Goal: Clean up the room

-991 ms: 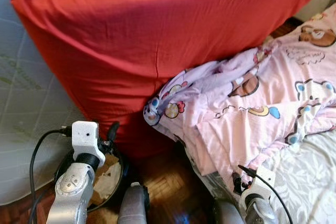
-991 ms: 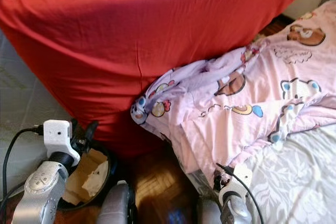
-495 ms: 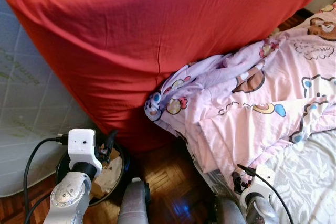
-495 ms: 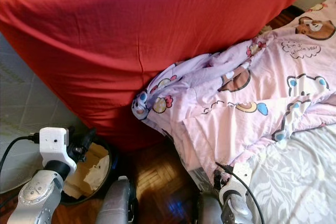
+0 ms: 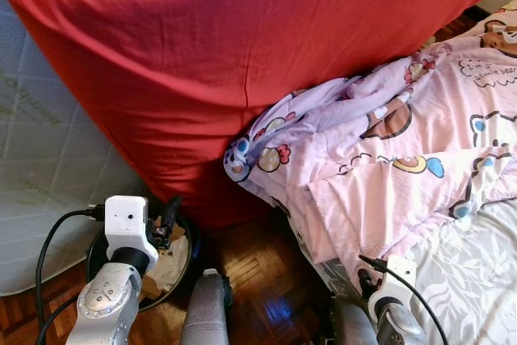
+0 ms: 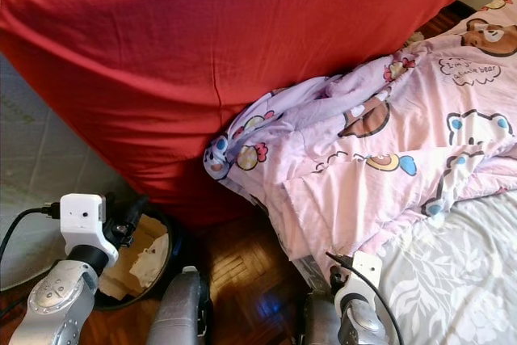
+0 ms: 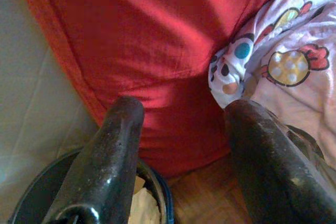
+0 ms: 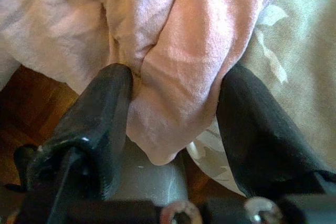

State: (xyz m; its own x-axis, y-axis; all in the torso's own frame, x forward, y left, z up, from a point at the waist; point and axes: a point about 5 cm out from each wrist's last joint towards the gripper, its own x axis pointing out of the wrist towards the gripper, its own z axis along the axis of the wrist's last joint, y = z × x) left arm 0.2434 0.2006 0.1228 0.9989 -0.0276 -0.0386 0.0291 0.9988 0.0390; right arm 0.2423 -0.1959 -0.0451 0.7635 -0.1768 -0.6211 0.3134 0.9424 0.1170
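Observation:
A big red sheet (image 5: pixel 242 46) hangs across the back over a tilted mattress (image 5: pixel 40 167). A pink cartoon-print blanket (image 5: pixel 388 143) lies bunched on the bed, its corner drooping over the bed's edge toward the floor. My left gripper (image 7: pixel 181 129) is open, low at the left above a black bin (image 5: pixel 184 260), facing the red sheet and the blanket's corner (image 7: pixel 273 61). My right gripper (image 8: pixel 176 103) is open at the bed's near edge, its fingers (image 8: pixel 89 124) standing either side of a fold of the pink blanket (image 8: pixel 178 72).
The bed carries a grey leaf-patterned sheet (image 5: pixel 477 280) at the right. The black bin holds crumpled paper (image 6: pixel 145 260). Dark wooden parquet floor (image 5: pixel 258 272) lies between bin and bed. My own legs show at the bottom edge.
The whole picture has shifted, so the camera moved: the red sheet now reaches past the top edge. Both arms stay where they were in the picture.

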